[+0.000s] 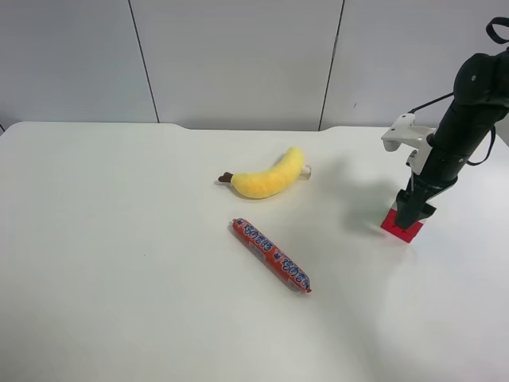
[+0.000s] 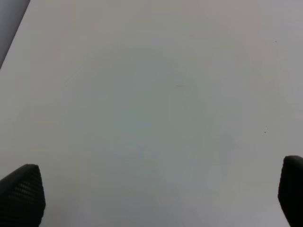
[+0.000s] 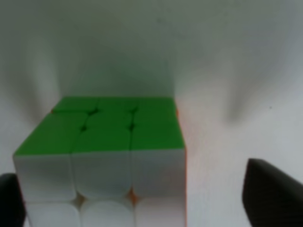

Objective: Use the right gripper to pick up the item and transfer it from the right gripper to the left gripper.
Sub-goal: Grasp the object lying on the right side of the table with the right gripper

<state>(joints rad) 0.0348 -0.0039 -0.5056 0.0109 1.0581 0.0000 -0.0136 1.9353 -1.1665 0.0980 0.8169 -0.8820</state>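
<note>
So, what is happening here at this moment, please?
The right gripper is down at the puzzle cube, which sits on the table. Its fingers stand open on either side of the cube, one with a clear gap, so nothing is gripped yet. The left gripper hangs open over the table, holding nothing. A plush banana and a sausage stick lie apart from both. The handover has not yet begun.

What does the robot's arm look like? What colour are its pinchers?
The right arm is thick, round and black. It has a white plastic bracket near the wrist and a thin black cable looping beside it. The right gripper is black too. Of the left gripper only two black fingertips show, and one has a fine dotted grid pattern.
</note>
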